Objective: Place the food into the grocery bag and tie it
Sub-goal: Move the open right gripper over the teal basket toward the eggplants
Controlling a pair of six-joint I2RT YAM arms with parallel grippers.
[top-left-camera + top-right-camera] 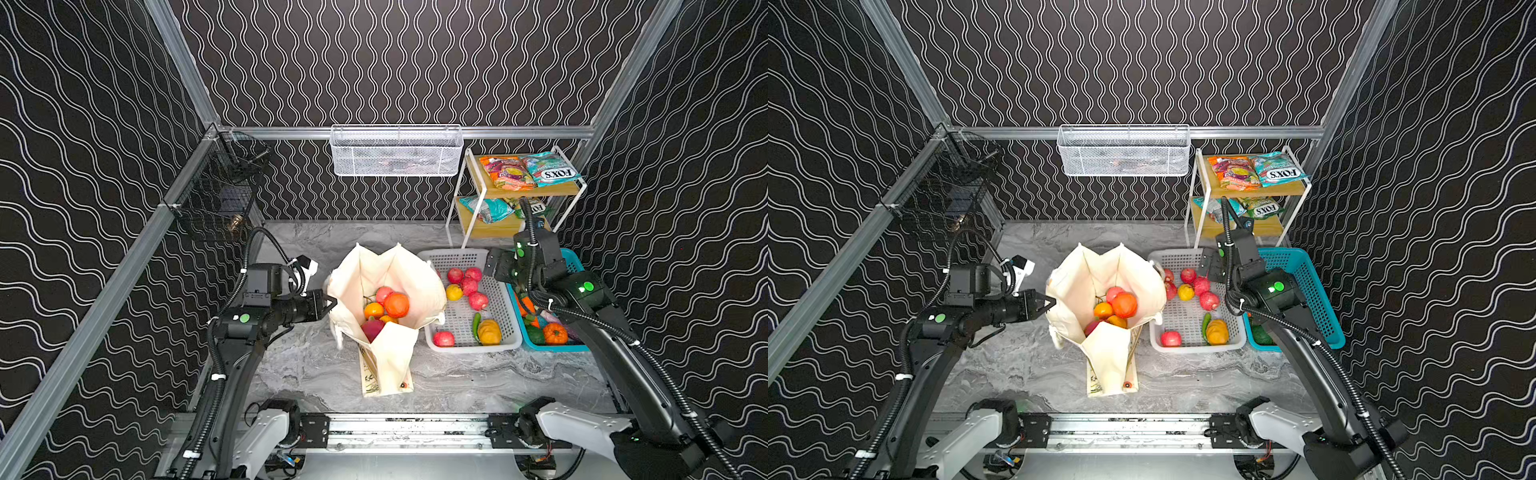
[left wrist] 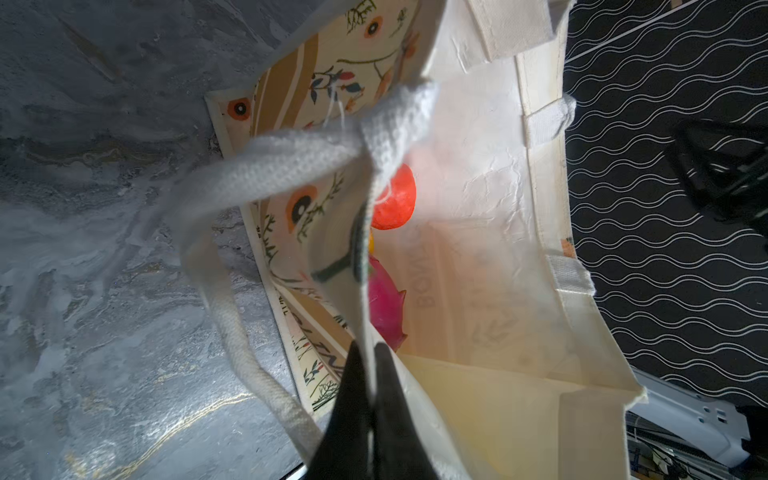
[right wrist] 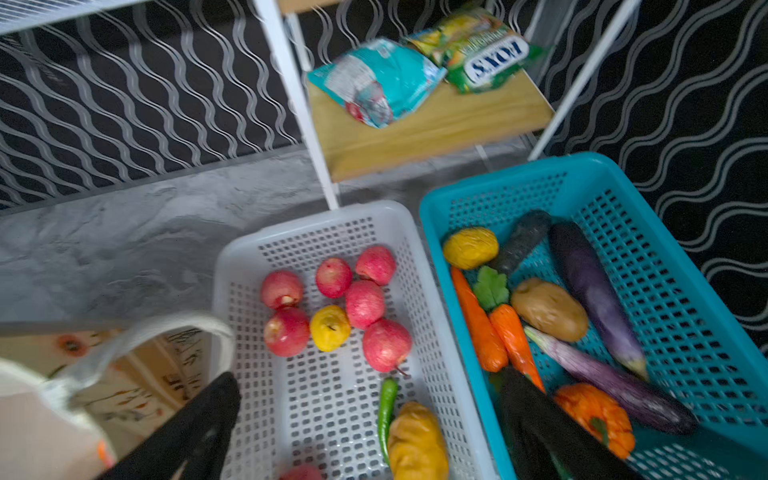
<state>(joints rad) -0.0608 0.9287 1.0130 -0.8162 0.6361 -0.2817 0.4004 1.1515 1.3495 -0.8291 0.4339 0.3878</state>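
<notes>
The cream grocery bag (image 1: pixel 399 361) stands open mid-table, and both top views show fruit inside: oranges (image 1: pixel 396 304), a pink dragon fruit (image 1: pixel 372 328) and a reddish round fruit (image 1: pixel 1113 293). My left gripper (image 1: pixel 332 301) is shut on the bag's left rim; the left wrist view shows the cream fabric (image 2: pixel 478 208) pinched between the black fingers, beside a thick handle (image 2: pixel 291 162). My right gripper (image 3: pixel 370 415) hangs open and empty over the white basket (image 3: pixel 316 216), with the teal basket (image 3: pixel 519 166) beside it. FOX'S snack packets (image 1: pixel 548 168) lie on the shelf.
Several red apples (image 3: pixel 365 303), a yellow fruit (image 3: pixel 330 328) and a green chilli lie in the white basket. Carrots, aubergines and a potato fill the teal one. The two-tier rack (image 1: pixel 532 191) stands at the back right. A white mesh basket (image 1: pixel 397 151) and a black wire basket (image 1: pixel 216 195) hang on the walls.
</notes>
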